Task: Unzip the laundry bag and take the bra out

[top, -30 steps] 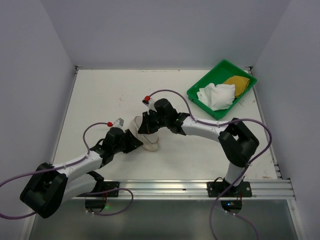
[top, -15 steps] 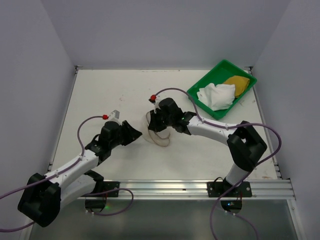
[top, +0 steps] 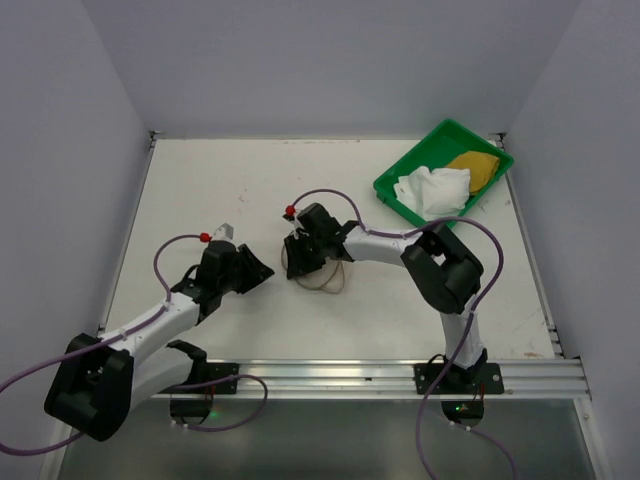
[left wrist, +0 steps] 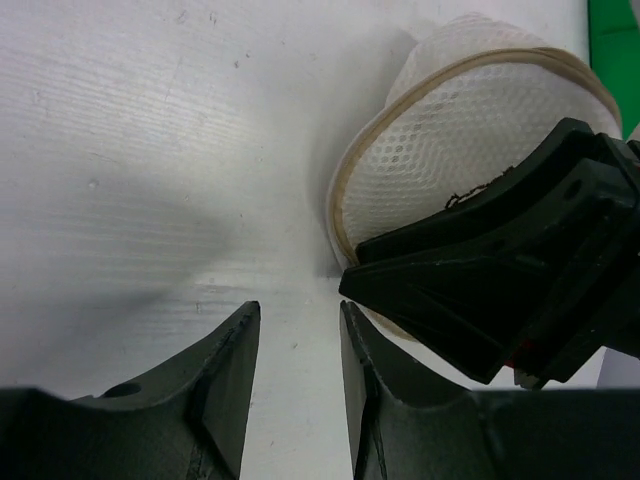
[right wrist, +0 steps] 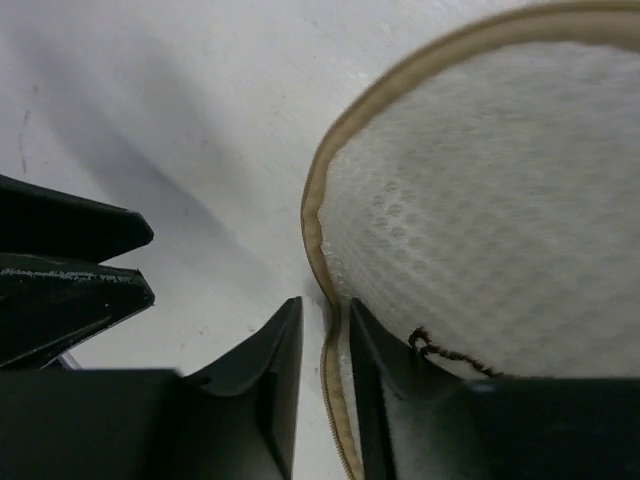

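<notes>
The right hand [right wrist: 325, 305] has its two black fingers parted only a little. The beige zip rim [right wrist: 312, 200] of the small round laundry bag of whitish translucent mesh [right wrist: 480, 200] runs down into the narrow gap. A sliver of the white table [top: 220, 190] shows beside the rim there, so this reads as a loose straddle, not a clamp. The bag's mesh wall lies directly against that hand's right finger, so the right arm is plainly the nearer one. The left hand [left wrist: 298, 315] is spread, with nothing between its fingers but bare table. It points at the bag from the other side, near but not touching, with the rim loop turned towards it. A soft white cloth and a separate mustard-yellow cloth are not at the bag. They lie in the green rectangular plastic tray [top: 408, 155] at the far right corner, well apart from both hands and on the right arm's side. That alone does not show the removal done, and the hands are still busy at the bag.
</notes>
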